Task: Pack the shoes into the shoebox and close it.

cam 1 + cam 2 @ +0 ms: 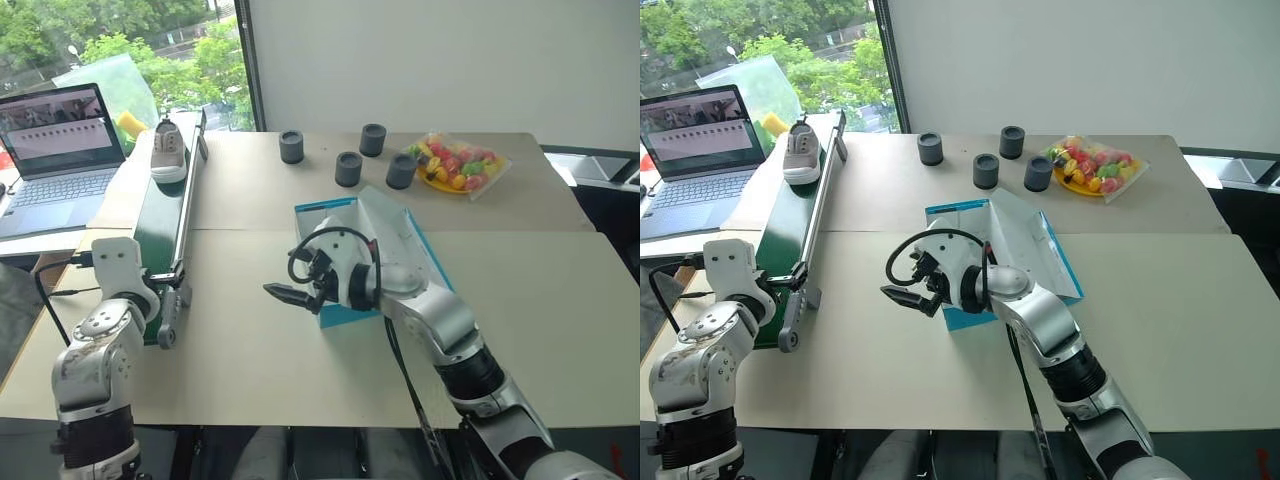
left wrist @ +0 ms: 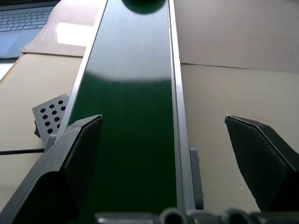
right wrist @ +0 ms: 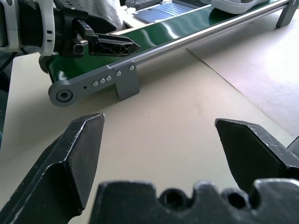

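One shoe (image 1: pixel 168 152): grey-taupe with a white sole, resting at the far end of the green conveyor belt (image 1: pixel 160 220), its long axis running along the belt, toe toward the robot.

One shoebox (image 1: pixel 1065 262): bright blue, at mid-bench (image 1: pixel 540 300), with pale wrapping paper (image 1: pixel 1015 225) rising from its opening; long axis running away from the robot, slightly angled.

Four dark grey cylinders (image 1: pixel 348 168) stand on the far bench.

One plastic bag of coloured fruit (image 1: pixel 455 165) lies beside them.

One laptop (image 1: pixel 55 150), lid up, sits far left.

Left hand (image 2: pixel 163 154): fingers spread wide, holding nothing, at the belt's near end.

Right hand (image 1: pixel 910 297): fingers spread wide, holding nothing, just left of the shoebox.
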